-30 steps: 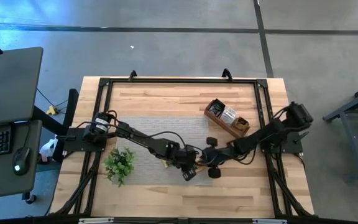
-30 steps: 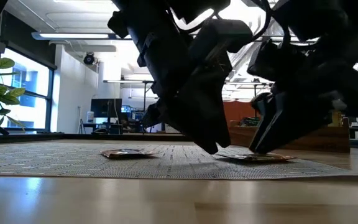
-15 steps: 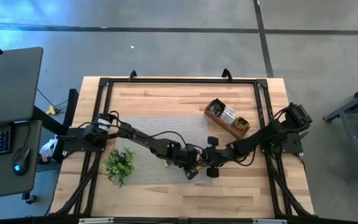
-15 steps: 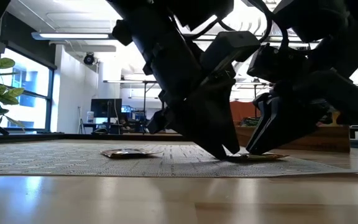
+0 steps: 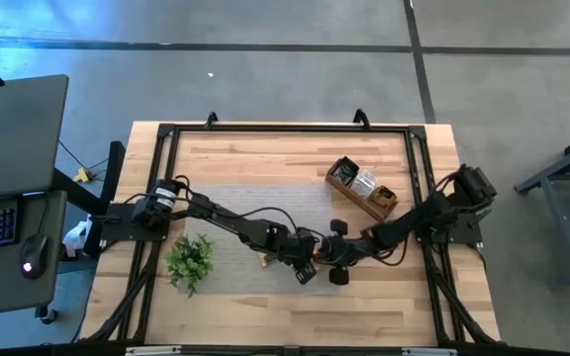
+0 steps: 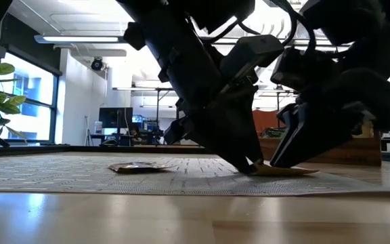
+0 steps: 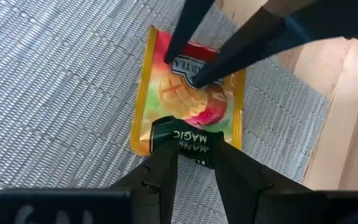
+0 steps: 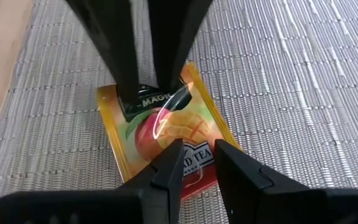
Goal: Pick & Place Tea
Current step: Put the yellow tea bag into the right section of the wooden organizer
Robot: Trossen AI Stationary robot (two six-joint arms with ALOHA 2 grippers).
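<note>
Both grippers meet over one tea sachet (image 7: 188, 93), an orange-and-yellow one with a mango picture and a dark band at one end, lying flat on the grey woven mat (image 5: 236, 208) near the mat's front right corner, a little in from the table's (image 5: 265, 158) front edge. The left gripper (image 7: 194, 146) reaches in from the table's left side and has its tips down on the dark-banded end. Its fingers stand only a narrow gap apart, with the wrapper showing between them. The right gripper (image 8: 194, 149) comes from the table's right side and touches the opposite end, by the white label, with its fingers also just slightly parted. Whether either pair has actually pinched the foil or only presses on it I cannot tell (from table height the sachet's edge nearest the left fingertips looks a touch raised off the mat). The two sets of fingertips point at each other across the packet, close together but apart. A second sachet (image 6: 137, 166) lies flat on the mat near its front middle, clear of both arms. A green plant sprig (image 5: 190, 259) stands by the mat's front left corner. A wooden box (image 5: 362, 186) holding more sachets sits at an angle toward the table's back right, well apart from the grippers.
</note>
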